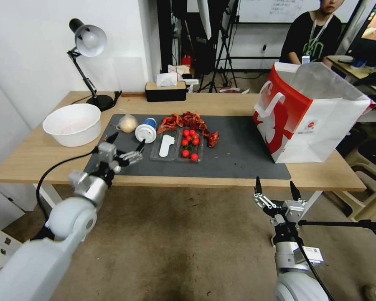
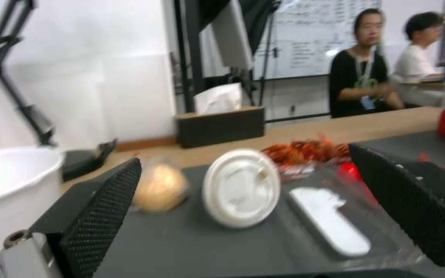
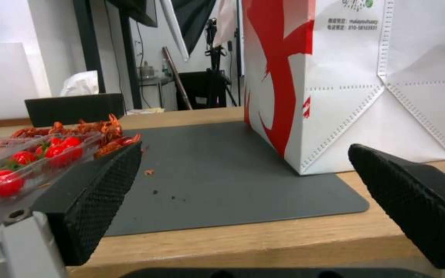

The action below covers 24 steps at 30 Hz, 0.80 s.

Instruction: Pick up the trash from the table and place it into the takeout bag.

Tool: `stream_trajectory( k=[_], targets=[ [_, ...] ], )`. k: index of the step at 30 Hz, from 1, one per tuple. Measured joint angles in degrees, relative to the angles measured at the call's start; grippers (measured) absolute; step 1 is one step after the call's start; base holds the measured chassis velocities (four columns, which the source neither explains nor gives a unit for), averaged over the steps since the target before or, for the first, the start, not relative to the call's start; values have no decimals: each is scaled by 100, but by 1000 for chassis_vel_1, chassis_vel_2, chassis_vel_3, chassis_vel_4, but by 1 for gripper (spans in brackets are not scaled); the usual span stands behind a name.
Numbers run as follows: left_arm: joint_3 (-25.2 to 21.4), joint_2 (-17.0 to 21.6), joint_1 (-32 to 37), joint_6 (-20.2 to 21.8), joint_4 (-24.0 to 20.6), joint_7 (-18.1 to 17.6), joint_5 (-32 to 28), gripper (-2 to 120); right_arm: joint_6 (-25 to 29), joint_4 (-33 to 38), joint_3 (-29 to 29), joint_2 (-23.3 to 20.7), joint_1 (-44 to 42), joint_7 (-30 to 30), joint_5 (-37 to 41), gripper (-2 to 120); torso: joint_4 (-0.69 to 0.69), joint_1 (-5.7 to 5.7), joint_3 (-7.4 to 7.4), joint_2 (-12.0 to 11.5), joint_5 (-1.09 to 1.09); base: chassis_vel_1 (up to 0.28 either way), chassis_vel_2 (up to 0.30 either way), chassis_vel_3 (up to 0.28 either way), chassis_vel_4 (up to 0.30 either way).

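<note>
Our left hand (image 1: 125, 144) hangs released over the table (image 1: 37, 154) edge, the blue-white cup (image 1: 146, 130) lying just ahead. We should approach level and straddle the cup. Our right hand (image 1: 276, 190) waits released, the takeout bag (image 1: 321, 121) beyond it.

Motion is smearing the blue-white cup (image 2: 241, 188) in the left wrist view, its white lid facing out and hiding the body. Beside it the small clear bag (image 2: 160, 188) is blurring into a yellowish blob. The takeout bag (image 3: 356, 81) is running off the frame's top.
</note>
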Motion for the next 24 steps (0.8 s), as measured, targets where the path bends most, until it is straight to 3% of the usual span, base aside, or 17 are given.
stream_trajectory(
  k=[8, 24],
  targets=[
    [-416, -367, 682, -92, -167, -138, 468, 100, 10, -7, -14, 13, -19, 1, -21, 100, 0, 0, 0, 0, 0, 0, 0, 0, 0],
    [-663, -791, 1469, -475, -214, -140, 858, 100, 25, -4, 6, 23, -88, 32, -48, 100, 0, 0, 0, 0, -1, 0, 0, 0, 0]
  ],
)
